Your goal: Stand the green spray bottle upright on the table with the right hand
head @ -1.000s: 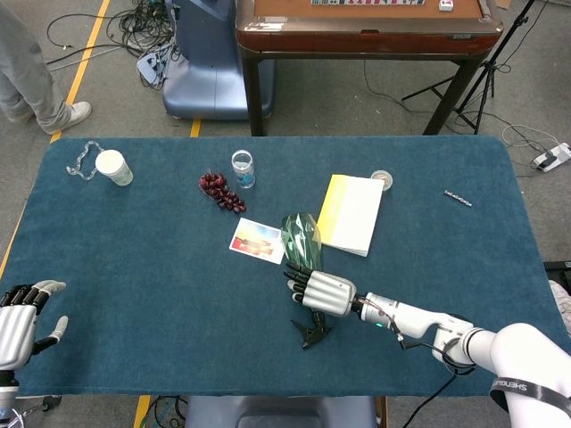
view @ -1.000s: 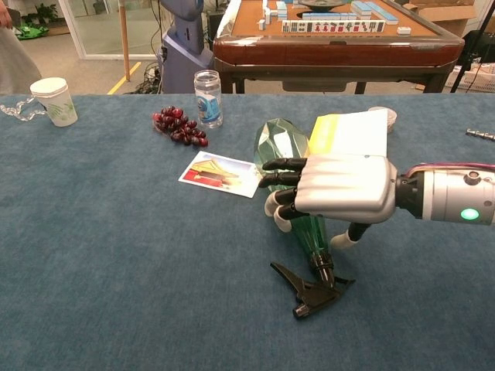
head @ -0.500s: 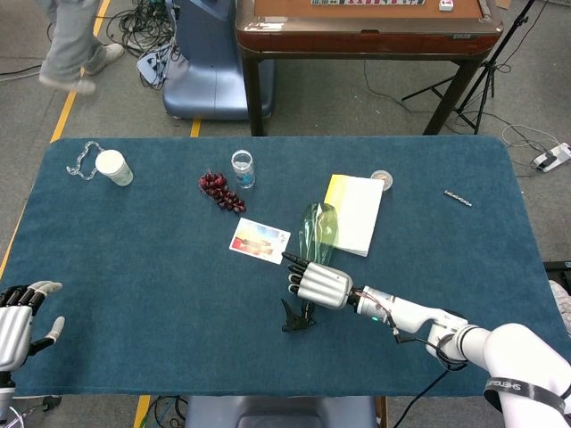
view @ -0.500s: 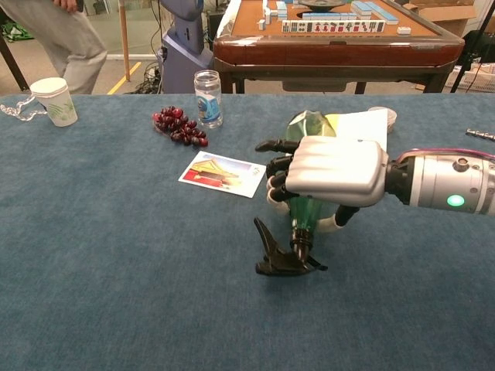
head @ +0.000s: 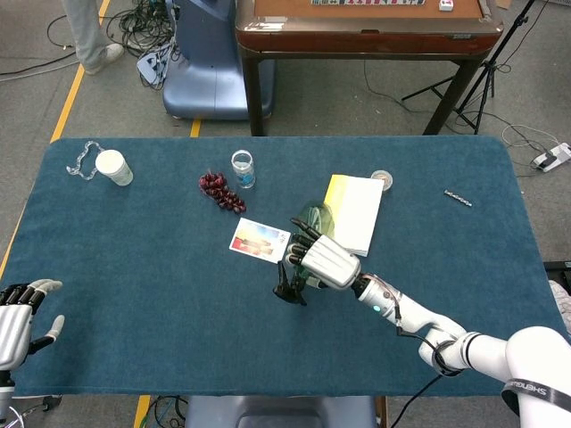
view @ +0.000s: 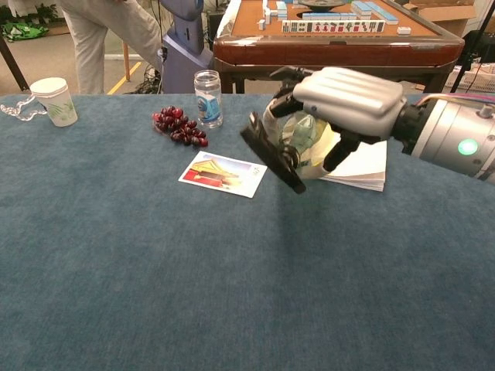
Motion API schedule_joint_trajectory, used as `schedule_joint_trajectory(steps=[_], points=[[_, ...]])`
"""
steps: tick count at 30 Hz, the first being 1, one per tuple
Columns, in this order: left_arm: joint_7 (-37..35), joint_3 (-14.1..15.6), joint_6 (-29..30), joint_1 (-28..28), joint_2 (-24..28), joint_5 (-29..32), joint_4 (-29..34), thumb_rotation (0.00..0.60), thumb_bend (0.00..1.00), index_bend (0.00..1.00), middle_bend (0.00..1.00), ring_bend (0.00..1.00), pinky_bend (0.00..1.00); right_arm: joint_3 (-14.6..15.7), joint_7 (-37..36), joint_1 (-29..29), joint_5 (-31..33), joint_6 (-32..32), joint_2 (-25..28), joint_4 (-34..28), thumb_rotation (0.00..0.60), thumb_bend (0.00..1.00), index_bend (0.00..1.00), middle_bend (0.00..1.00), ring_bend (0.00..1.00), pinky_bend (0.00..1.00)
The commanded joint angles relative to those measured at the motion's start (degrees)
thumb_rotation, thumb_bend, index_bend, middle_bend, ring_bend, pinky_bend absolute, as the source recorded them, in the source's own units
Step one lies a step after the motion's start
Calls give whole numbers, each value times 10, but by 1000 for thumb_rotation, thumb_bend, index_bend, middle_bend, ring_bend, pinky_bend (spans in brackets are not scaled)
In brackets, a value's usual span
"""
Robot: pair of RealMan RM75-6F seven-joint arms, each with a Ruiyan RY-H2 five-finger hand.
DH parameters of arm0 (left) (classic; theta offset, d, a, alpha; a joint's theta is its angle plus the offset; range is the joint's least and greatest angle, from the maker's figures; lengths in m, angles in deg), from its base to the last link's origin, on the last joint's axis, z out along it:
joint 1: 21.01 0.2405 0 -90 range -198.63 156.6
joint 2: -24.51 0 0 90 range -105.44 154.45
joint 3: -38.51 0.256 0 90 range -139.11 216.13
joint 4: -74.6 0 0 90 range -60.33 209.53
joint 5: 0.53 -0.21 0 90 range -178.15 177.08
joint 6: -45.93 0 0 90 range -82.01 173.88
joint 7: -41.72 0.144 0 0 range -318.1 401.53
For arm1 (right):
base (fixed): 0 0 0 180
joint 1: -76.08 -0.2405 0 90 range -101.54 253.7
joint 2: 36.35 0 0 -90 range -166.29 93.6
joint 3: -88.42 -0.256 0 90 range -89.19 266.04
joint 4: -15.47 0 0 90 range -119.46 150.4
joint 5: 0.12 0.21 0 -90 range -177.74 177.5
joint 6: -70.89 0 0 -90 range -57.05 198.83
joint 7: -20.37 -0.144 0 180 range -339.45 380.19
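Observation:
My right hand (head: 326, 261) grips the green spray bottle (head: 314, 218) around its body and holds it in the air above the blue table (head: 134, 267). The bottle is tilted, with its black trigger head (head: 287, 285) pointing toward me and to the left. In the chest view the right hand (view: 349, 94) covers most of the green spray bottle (view: 304, 137), and the trigger head (view: 271, 154) sticks out lower left. My left hand (head: 18, 312) rests open at the table's near left edge, holding nothing.
A picture card (head: 260, 241) lies just left of the bottle and a yellow-white booklet (head: 352, 212) just behind it. Grapes (head: 220, 190), a clear jar (head: 243, 168) and a paper cup (head: 113, 167) stand further back left. A small metal piece (head: 458, 198) lies far right.
My right hand has lifted the bottle off the cloth and swung its trigger head up from the table. The hand has moved back toward the booklet. My left hand has stayed put.

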Motion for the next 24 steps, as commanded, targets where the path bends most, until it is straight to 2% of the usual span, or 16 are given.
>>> schedule_joint_trajectory(steps=[1,9,15,24], points=[[0,0,0,-1,1,0,0,600,359,284,263,244,176,-30,-41,13,39,6,20,-46,600,296,641,429,256,0],[-2,-1,-1,-2,1,-3,0,600,360,284,263,244,176,-68,-118,27,104,-12,64,-145,600,296,641,426,256,0],[-3,0,-1,-2,2,-5,0,600,360,284,263,245,176,-94,-172,38,172,-56,113,-225,600,295,641,426,256,0],[-3,2,1,-2,2,-8,1,600,360,284,263,244,176,-135,-230,32,291,-179,212,-338,600,295,641,426,256,0]])
